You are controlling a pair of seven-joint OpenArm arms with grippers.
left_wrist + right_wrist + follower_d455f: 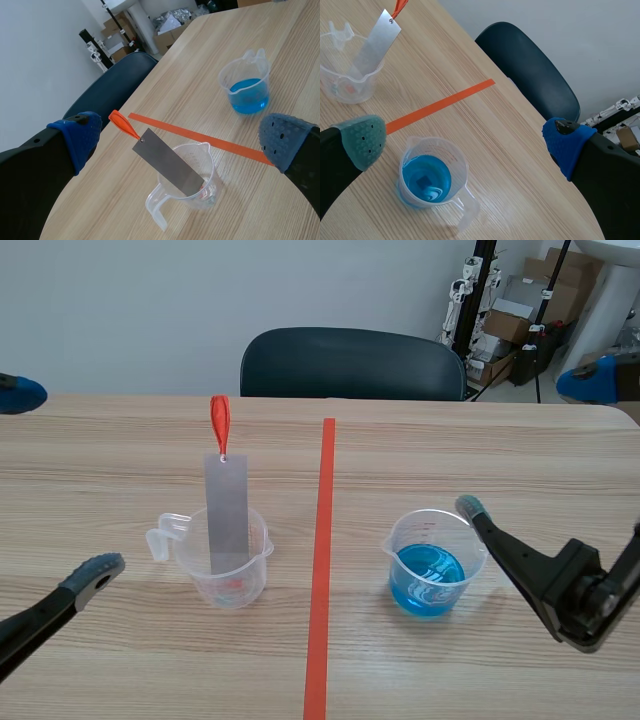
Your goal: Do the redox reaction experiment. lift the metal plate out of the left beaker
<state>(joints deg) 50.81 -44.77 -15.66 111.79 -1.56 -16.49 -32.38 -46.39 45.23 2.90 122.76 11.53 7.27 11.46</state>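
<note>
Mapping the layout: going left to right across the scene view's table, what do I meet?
Left gripper's grey pad, clear plastic beaker holding grey metal plate, orange-red tape line, clear beaker of blue liquid.

1. The metal plate (pixel 227 515) is plain grey; the loop (pixel 219 425) on its top is orange-red.
2. The left beaker (pixel 243 585) is clear, with a faint reddish spot at the bottom.
3. The right beaker (pixel 432 535) is clear too; its liquid (pixel 428 580) is bright blue.
4. The table (pixel 120 470) is pale wood with darker grain; the tape line (pixel 322 570) is orange-red.
5. My left pads (pixel 77 137) are blue, one duller with dark dots.
6. My right pads (pixel 362 140) are one grey-green with dots, one bright blue.
</note>
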